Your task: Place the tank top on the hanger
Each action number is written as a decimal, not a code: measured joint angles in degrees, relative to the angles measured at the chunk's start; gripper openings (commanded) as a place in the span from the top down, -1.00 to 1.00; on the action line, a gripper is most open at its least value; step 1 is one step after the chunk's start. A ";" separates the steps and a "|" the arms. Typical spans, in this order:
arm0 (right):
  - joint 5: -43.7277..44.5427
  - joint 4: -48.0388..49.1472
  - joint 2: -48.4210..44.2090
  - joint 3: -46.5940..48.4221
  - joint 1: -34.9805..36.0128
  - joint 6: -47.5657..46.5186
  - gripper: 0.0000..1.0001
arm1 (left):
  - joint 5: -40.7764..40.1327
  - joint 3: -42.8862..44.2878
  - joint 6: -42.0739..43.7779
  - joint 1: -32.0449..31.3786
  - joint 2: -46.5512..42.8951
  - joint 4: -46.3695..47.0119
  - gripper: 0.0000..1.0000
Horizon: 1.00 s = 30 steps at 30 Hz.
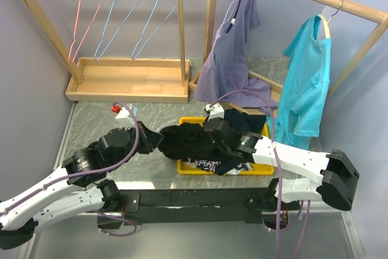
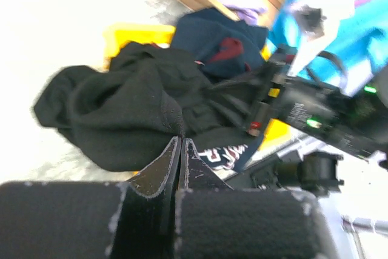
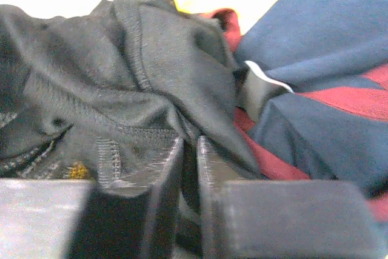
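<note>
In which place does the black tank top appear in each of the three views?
Top external: tank top, just below centre.
Left wrist: tank top, centre-left.
Right wrist: tank top, left half.
Shared landmark: navy garment, to its right in every view.

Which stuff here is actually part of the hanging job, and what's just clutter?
In the job: black tank top, blue-grey hanger, left gripper and right gripper, both shut on the top.
Lying about: pink hanger, lilac shirt, teal shirt, yellow bin, navy-and-red garment.
</note>
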 measured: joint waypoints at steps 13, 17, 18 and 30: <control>14.88 -6.54 -4.15 28.98 -0.87 -5.68 1.00 | -19.10 21.42 9.51 0.00 8.35 0.74 0.98; 18.05 -5.38 -2.45 39.98 -2.05 -10.23 1.00 | -23.69 29.86 18.51 0.00 12.98 7.63 0.98; 18.53 -5.05 -1.90 42.25 -2.47 -11.45 1.00 | -24.76 31.82 21.03 0.00 14.05 10.08 0.98; 16.74 3.02 11.52 74.36 -4.85 -23.34 1.00 | -26.86 55.04 49.94 0.00 26.29 30.88 0.98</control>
